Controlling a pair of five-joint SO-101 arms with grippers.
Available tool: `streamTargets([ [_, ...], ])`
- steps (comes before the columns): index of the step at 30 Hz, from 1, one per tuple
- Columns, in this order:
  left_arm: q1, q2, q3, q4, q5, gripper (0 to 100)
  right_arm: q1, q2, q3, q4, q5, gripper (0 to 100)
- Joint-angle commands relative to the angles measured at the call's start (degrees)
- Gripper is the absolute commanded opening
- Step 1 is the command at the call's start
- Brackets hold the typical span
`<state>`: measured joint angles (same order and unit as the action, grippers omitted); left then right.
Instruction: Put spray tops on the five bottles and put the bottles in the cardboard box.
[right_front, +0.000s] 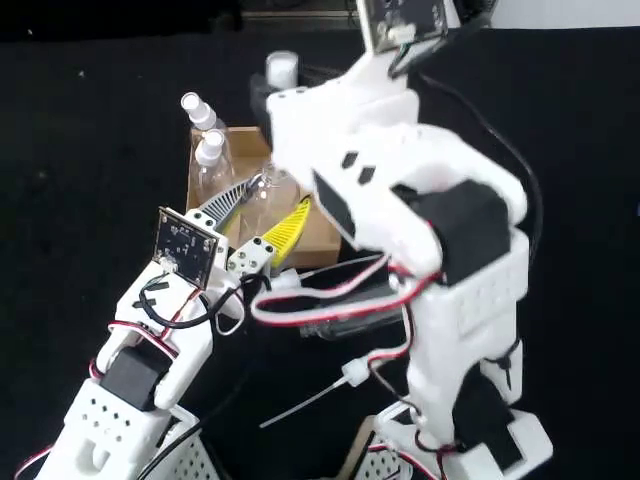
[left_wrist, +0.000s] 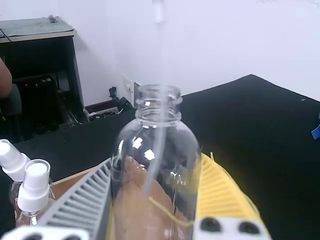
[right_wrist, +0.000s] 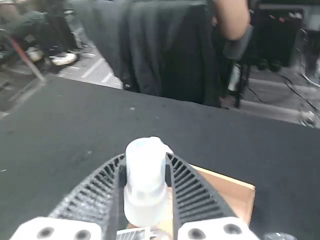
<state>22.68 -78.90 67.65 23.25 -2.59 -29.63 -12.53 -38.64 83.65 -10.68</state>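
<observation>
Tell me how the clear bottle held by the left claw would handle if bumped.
The clear, empty-looking plastic bottle is probably very light, so a bump could easily shift it. Its see-through walls likely flex under the left claw, and the smooth surface may slip. Rounded, it may roll if laid down.

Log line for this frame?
left gripper: shut on bottle | right gripper: shut on spray top, tube in bottle neck | capped bottles: two at cardboard box
</observation>
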Motion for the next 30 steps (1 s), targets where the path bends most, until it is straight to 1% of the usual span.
streamTargets([
  [1,-0.1,-0.8,-1.8,-0.3,0.3,3,-3.2,-4.4,2.2,-0.8,-0.4,1.1],
  [5,-0.1,-0.8,-1.8,-0.1,0.3,3,-3.3,-8.1,10.8,-4.7,-0.3,1.1],
  [11,-0.1,-0.8,-1.3,-0.3,0.3,3,-3.2,-18.5,26.7,-13.1,0.1,1.6],
  [12,-0.1,-0.8,-1.3,-0.2,0.3,3,-3.2,-19.8,28.8,-14.2,0.1,2.3],
  [14,-0.1,-0.8,-1.3,0.0,0.3,3,-3.3,-21.8,31.6,-15.1,0.1,7.7],
  [16,-0.1,-0.8,-1.3,0.0,0.3,3,-3.3,-22.8,32.2,-14.9,0.1,14.7],
  [18,-0.1,-0.8,-1.3,-0.1,0.3,3,-3.3,-22.8,32.2,-14.9,0.1,18.0],
  [26,-0.1,-0.8,-1.3,0.0,0.3,3,-3.0,-23.4,31.6,-14.9,0.1,13.2],
  [30,-0.1,-0.8,-1.3,0.1,0.3,3,2.5,-24.8,26.7,-11.3,2.3,13.2],
])
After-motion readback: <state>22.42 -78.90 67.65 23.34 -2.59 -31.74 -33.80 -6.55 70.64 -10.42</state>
